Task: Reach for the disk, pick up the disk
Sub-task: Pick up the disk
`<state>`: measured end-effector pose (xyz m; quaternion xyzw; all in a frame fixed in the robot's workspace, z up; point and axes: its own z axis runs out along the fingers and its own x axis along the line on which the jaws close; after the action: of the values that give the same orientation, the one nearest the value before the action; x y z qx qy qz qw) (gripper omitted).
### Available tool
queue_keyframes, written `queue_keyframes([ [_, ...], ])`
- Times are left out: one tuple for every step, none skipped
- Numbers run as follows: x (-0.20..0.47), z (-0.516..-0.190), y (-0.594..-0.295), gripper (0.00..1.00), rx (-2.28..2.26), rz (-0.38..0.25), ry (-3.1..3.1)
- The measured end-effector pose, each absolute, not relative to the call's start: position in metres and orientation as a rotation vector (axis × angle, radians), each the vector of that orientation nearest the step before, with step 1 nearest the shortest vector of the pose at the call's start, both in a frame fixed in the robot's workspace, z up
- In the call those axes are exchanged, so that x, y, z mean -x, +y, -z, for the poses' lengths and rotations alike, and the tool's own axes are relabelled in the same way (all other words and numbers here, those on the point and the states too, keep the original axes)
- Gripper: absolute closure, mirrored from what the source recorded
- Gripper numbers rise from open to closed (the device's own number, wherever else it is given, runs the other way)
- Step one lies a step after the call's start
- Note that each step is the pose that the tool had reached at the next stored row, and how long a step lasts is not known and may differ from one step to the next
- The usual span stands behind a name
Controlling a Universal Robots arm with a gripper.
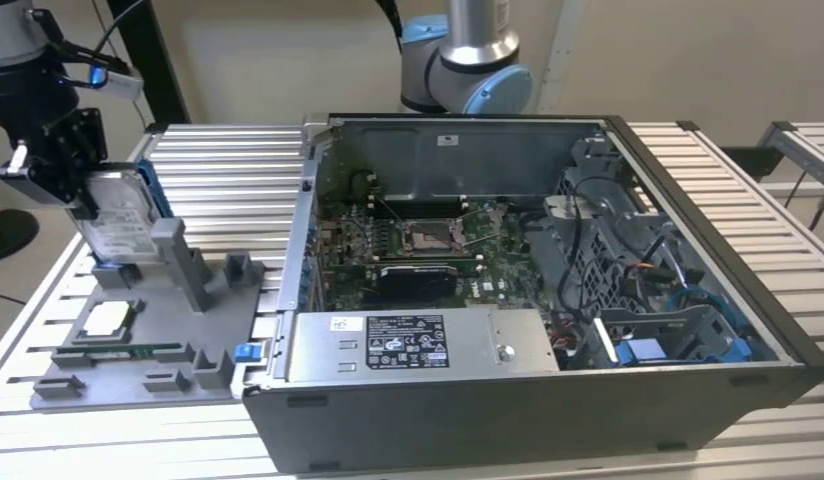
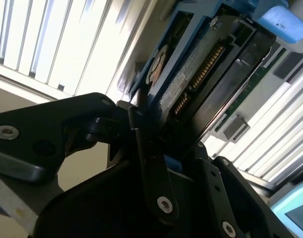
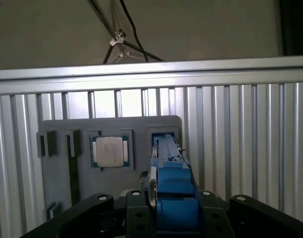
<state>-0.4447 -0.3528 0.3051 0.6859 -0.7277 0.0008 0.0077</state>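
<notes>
One disk (image 1: 116, 215) stands on edge at the exterior view's left, its long axis upright and its white-labelled face turned toward the camera, with a blue bracket rail running up the edge nearest the computer case (image 1: 519, 420). Its upper end sits inside the gripper (image 1: 79, 195), which comes at it from above. In both wrist views the disk (image 3: 168, 168) runs straight out from between the two black fingers (image 3: 99, 201), rail edge-on, so the drive's length lines up with the tool's own axis. The fingers appear pressed in on the two broad faces, pinching the disk (image 2: 201, 74) rather than spread around it. The lower end meets a slot at the back of the grey parts tray (image 1: 65, 375); whether it is seated there or just clear of it I cannot tell. Nearer the front of the tray lies a square processor chip (image 1: 105, 318), well apart from the drive, and the tray rests on the slatted aluminium table (image 1: 212, 170).
</notes>
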Motion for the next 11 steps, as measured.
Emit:
queue_keyframes([
  [0.445,-0.307,-0.353,1.0,-2.144,-0.002,-2.275],
  [0.445,-0.309,-0.353,1.0,-2.144,-0.002,-2.275],
  [0.445,-0.31,-0.353,1.0,-2.144,-0.002,-2.275],
  [0.445,-0.313,-0.353,1.0,-2.144,-0.002,-2.275],
  [0.445,-0.315,-0.353,1.0,-2.144,-0.002,-2.275],
  [0.445,-0.317,-0.353,1.0,-2.144,-0.002,-2.275],
  [0.445,-0.319,-0.353,1.0,-2.144,-0.002,-2.275],
  [0.445,-0.321,-0.353,1.0,-2.144,-0.002,-2.275],
  [0.445,-0.324,-0.353,1.0,-2.144,-0.002,-2.275],
  [0.445,-0.326,-0.353,1.0,-2.144,-0.002,-2.275],
  [0.445,-0.328,-0.353,1.0,-2.144,-0.002,-2.275],
])
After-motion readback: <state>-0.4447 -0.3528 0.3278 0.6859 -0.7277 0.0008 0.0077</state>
